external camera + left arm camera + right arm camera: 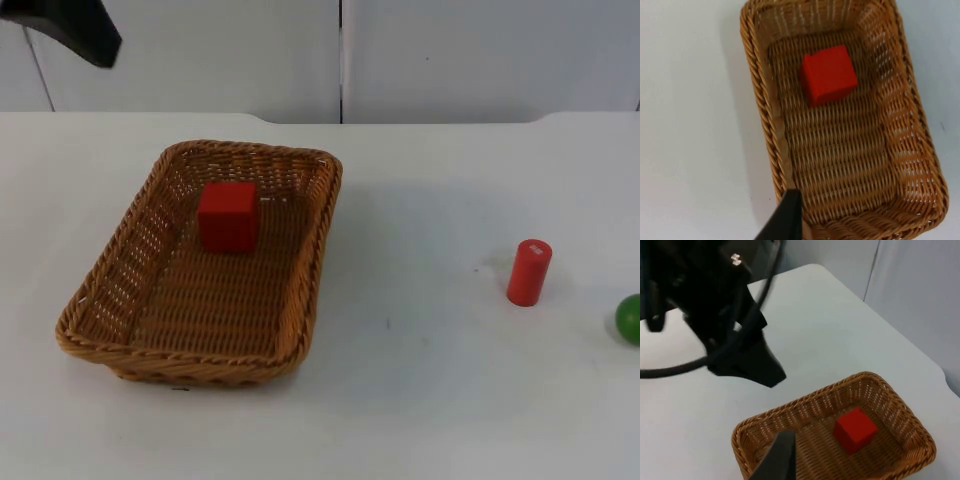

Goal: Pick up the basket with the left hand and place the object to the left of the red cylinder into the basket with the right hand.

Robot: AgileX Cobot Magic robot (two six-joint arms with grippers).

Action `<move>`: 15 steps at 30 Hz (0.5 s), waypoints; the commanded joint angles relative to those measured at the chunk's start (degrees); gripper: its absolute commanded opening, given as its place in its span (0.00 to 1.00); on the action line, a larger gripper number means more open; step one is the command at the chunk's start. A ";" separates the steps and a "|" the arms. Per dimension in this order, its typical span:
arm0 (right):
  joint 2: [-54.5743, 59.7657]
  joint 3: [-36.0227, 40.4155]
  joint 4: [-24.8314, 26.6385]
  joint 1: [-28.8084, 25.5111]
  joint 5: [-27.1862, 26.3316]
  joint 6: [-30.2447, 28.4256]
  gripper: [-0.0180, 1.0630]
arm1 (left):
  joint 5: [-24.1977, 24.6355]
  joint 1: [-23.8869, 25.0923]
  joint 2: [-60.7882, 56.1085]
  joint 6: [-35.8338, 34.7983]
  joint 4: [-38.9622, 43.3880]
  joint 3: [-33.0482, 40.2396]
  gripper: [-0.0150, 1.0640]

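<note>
On your left you see the left end effector (747,357), a black wedge-shaped head hanging above the surface beside the basket; you cannot tell whether it is released or clenched. Below it sits the basket (120,262), a rectangular tray of woven brown wicker with a braided rim, resting flat on the surface (430,400), which is smooth and white and ends at a grey partition wall (480,50). Inside the basket, on its ribbed floor toward the far end, lies the red cube (229,216), matte and sharp-edged. Well to the right stands the red cylinder (529,272), upright and glossy, with a pale label on top. Near it, further right, a green ball (629,319) sits at the edge.
</note>
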 commanded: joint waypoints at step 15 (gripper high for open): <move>-0.56 0.06 -0.05 -0.07 -0.08 1.63 0.86 | -2.46 -0.22 -23.05 0.04 0.81 11.91 0.87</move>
